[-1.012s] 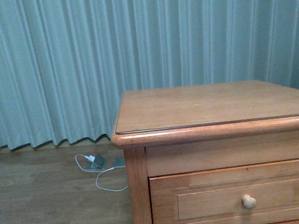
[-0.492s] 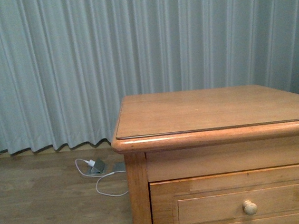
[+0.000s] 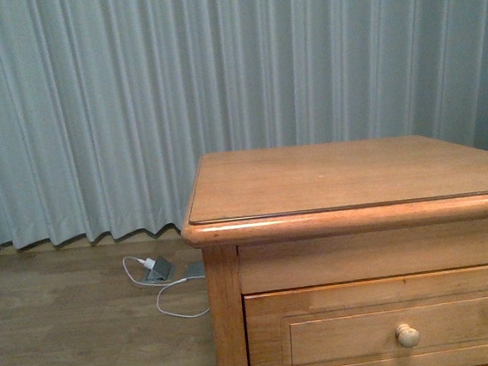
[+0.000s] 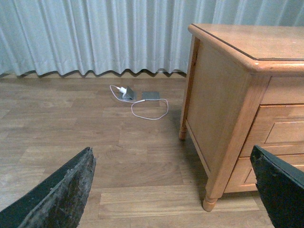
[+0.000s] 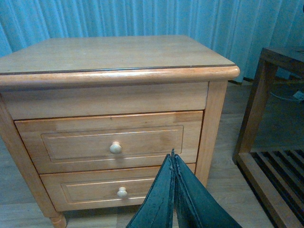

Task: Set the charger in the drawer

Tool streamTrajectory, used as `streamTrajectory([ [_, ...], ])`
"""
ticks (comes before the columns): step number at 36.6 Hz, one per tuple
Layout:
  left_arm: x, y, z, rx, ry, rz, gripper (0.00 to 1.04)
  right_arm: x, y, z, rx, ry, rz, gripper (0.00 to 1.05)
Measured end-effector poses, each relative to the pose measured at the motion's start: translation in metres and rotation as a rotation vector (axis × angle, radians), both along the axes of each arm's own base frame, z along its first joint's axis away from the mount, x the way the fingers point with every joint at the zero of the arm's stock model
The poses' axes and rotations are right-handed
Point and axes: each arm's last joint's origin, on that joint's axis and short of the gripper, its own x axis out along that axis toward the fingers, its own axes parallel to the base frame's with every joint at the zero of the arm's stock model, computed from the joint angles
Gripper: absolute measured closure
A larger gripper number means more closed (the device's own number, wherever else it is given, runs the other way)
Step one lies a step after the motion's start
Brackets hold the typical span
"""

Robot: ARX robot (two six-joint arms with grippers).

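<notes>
With the drawer (image 5: 111,142) closed, the right end effector (image 5: 173,164) pinched empty before the nightstand (image 3: 347,173), the left end effector (image 4: 173,190) spread wide and the charger visible on the floor, I'd still have to grab it.

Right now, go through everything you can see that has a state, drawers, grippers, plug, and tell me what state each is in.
Upper drawer: shut, front flush with the cabinet.
Lower drawer: shut.
Cabinet top: bare, nothing lying on it.
White plug: on the floor by the curtain, white cable attached.
Left gripper: open, fingers wide apart, holding nothing.
Right gripper: shut, fingers pressed together, holding nothing.
Charger: that same white plug, on the floor.
</notes>
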Motion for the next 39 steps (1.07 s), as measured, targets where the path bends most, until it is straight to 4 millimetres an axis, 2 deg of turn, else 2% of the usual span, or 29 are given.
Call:
streamTrajectory([
  [12,0.000,0.000,0.000,0.000,0.000,0.000,0.06,-0.013,0.000,-0.003,0.000,0.003,0.000,1.03],
  [24,0.000,0.000,0.000,0.000,0.000,0.000,0.06,-0.013,0.000,-0.003,-0.003,0.005,0.000,1.02],
  [39,0.000,0.000,0.000,0.000,0.000,0.000,0.06,-0.013,0.000,-0.003,-0.002,0.005,0.000,0.37],
])
